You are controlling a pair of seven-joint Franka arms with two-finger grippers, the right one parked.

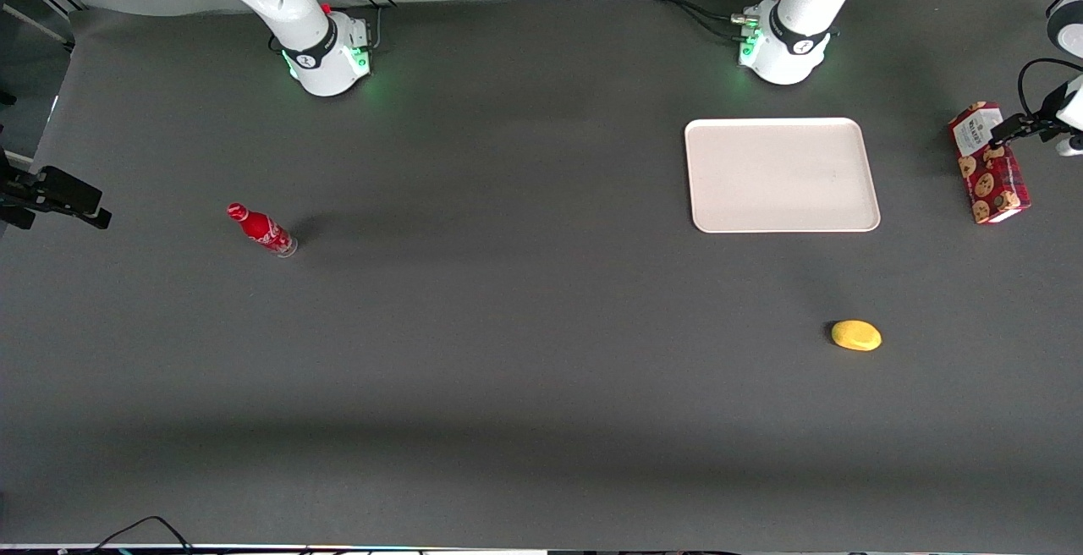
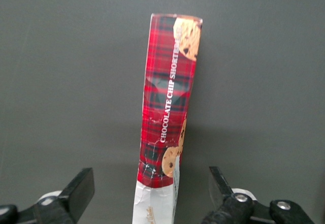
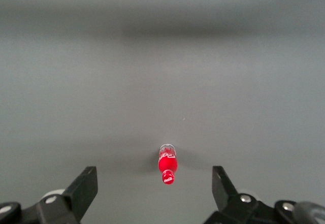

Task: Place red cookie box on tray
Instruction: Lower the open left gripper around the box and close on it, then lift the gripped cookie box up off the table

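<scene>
The red cookie box (image 1: 988,164) lay on the table (image 1: 508,326), just beside the tray (image 1: 781,174) toward the working arm's end. The tool (image 2: 152,193) hung above the box's white label end, its fingers (image 2: 81,186) spread wide on both sides and touching nothing. To grasp well, it should probably descend centred over the narrow carton and close evenly, so that the box does not tip.

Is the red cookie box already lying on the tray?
No. The red cookie box sits on the table beside the tray, toward the working arm's end, with the open gripper straddling its white-label end.
</scene>
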